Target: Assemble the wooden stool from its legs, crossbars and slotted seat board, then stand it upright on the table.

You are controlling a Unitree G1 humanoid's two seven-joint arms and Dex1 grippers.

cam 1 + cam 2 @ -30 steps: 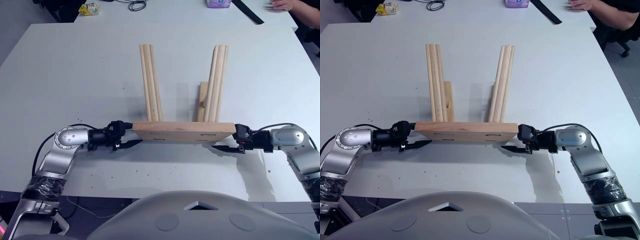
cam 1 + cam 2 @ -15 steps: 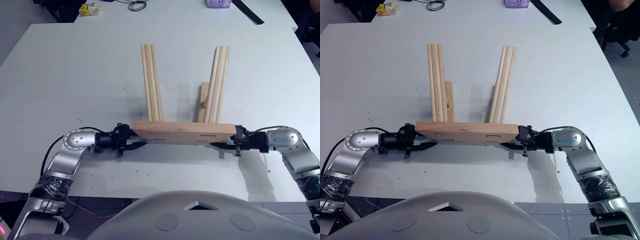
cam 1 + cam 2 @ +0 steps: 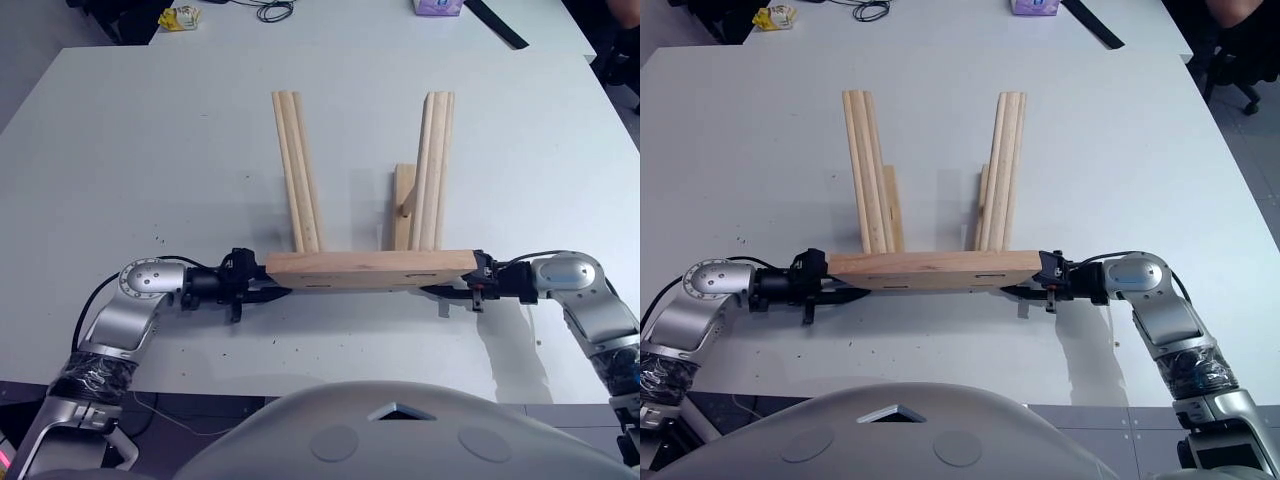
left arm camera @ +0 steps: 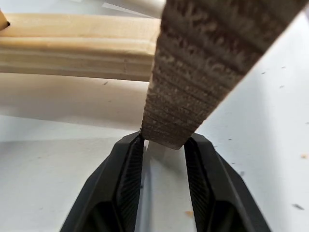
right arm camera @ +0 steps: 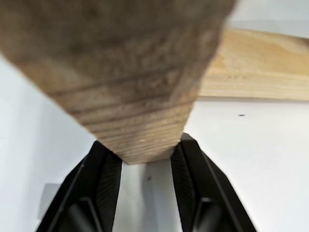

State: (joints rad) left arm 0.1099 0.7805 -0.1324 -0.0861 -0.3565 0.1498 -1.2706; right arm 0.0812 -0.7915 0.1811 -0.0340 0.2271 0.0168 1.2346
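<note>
Left gripper [image 4: 164, 140] and right gripper [image 5: 145, 145] clamp seat board [image 3: 368, 267], white table [image 3: 150, 150] beneath.

Seat board [image 3: 935, 268] — left pincer [image 3: 843, 294], right pincer [image 3: 1023, 290] at its ends.

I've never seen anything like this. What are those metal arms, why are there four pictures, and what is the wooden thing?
This is a humanoid robot with two arms, each ending in a two-fingered gripper. Two of the pictures come from cameras in its head, looking down over the arms at a white table. The other two come from cameras on its wrists, so they see the wood from very close. On the table is a partly built wooden stool, tipped over. The seat board is nearest the robot. The left leg pair and right leg pair point away from it, with a crossbar beside the right pair. The left gripper pinches one end of the seat board and the right gripper pinches the other.
</note>
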